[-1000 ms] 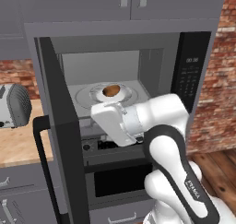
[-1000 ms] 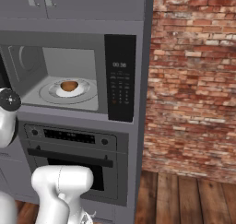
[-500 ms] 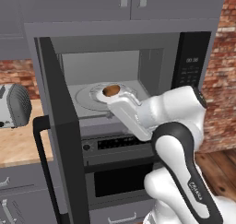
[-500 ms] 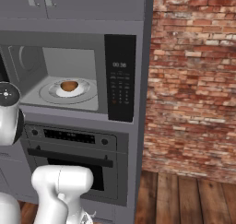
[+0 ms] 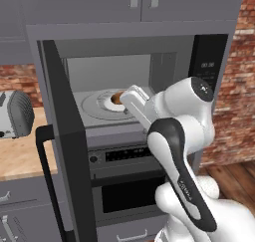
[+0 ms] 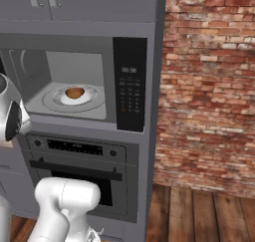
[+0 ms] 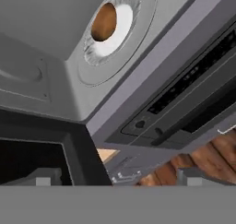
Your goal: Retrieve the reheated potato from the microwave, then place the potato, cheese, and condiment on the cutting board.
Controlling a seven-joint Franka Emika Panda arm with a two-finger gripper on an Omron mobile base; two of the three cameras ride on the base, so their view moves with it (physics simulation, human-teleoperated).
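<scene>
Reaching for: the potato (image 6: 74,92), which is seen on a white plate (image 6: 85,97) at the centre of the turntable (image 6: 55,102) inside the microwave (image 6: 130,86).
Potato in the hand view: it is found at about 11 o'clock (image 7: 104,21), well apart from the finger tips, which are seen low at 7 and 5 o'clock.
Door: the microwave door (image 5: 67,136) is swung fully out at 9 o'clock in the left base view, so the cavity is left free.
Tool state: the gripper (image 5: 125,97) is judged to be spread wide with nothing held; the jaws themselves are mostly hidden behind the hand.
Step done well: the hand should be carried deeper and levelled over the plate, the potato brought between the fingers across its short axis, and the cavity ceiling and the sill avoided.
Risk: a round potato on a smooth plate could be nudged aside if only one finger is touched to it first.
Arm pose: the forearm is raised from 5 o'clock in the left base view, the elbow is bent sharply, and the wrist is pointed into the opening just beside the plate.
</scene>
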